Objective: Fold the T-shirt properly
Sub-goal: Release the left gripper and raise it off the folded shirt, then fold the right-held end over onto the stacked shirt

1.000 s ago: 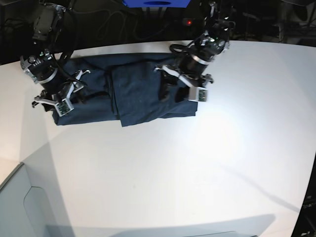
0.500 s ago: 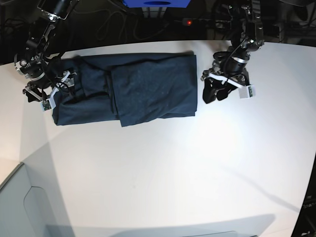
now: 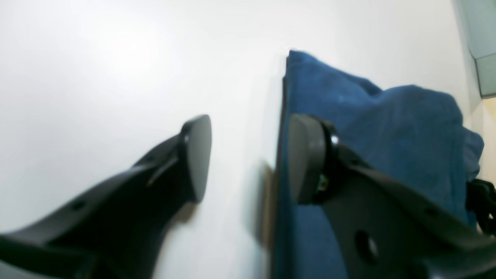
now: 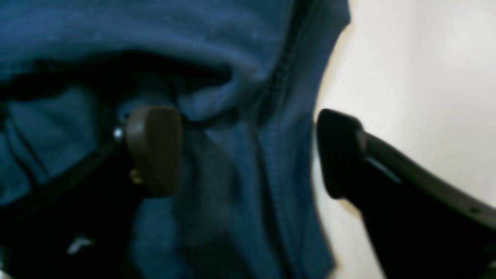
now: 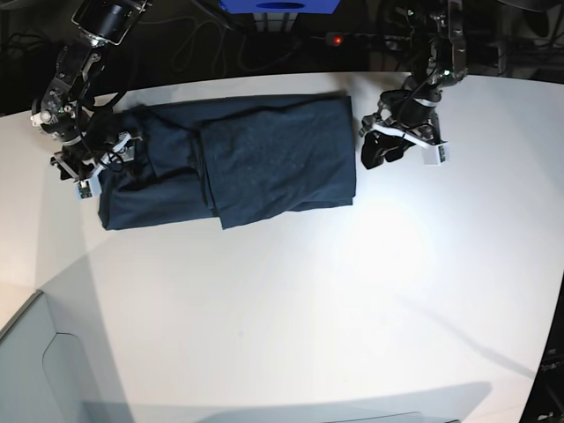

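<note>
Base view: folded T-shirt (image 5: 238, 163) lies at eleven o'clock on the worktop (image 5: 352, 291); left gripper (image 5: 377, 154) gapes empty at its three o'clock edge, right gripper (image 5: 99, 169) spread wide over its nine o'clock end.

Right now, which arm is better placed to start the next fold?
Probably the right: the right gripper already straddles the T-shirt hem, jaws open. The left gripper is open too, but sits beside the cloth edge over the table.
</note>
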Tool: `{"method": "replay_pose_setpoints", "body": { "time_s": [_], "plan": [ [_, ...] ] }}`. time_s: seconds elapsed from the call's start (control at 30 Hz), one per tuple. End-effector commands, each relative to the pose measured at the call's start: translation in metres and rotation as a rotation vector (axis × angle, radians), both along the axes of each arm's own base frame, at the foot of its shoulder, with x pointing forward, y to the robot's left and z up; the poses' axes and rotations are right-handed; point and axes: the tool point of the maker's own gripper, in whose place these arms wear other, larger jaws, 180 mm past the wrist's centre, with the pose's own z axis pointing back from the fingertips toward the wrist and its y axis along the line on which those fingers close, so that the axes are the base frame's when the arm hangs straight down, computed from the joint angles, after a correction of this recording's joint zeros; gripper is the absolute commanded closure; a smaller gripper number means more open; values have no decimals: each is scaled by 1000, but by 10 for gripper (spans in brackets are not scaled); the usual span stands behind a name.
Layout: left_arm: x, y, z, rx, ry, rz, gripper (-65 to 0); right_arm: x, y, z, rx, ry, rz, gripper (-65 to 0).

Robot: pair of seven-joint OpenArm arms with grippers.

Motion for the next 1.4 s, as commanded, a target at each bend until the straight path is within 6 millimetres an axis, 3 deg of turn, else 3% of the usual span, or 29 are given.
{"method": "replay_pose_setpoints", "body": {
  "time_s": [0.0,0.1,0.23,0.27,0.33,0.5,0.67,0.87,1.13,1.37],
  "plan": [
    [6,2,8,0,-38,2,-309,-7,5,-6,0,38,16,-390],
    [10,2,8,-2,-43,3,-309,-8,13,-9,17,40,16,-275],
    [10,3,6,-1,-37,5,-309,-5,17,-7,27,30,15,-30],
    [10,3,6,1,-37,4,-309,-4,18,-6,28,25,14,0],
    [10,3,6,1,-37,4,-309,0,16,0,17,7,16,-7],
    [10,4,6,3,-35,1,-309,14,12,38,-55,-95,32,-1],
    [10,3,6,1,-33,-1,-309,27,40,69,-100,-180,134,-1],
    [17,1,9,-3,-47,-3,-309,25,99,99,-115,-266,314,-1],
    [18,-21,9,-20,-46,-62,-309,-6,205,130,-31,-363,609,-1],
    [14,-19,6,-18,-35,-56,-309,-40,278,121,-42,-349,874,-1]
  ]
}}
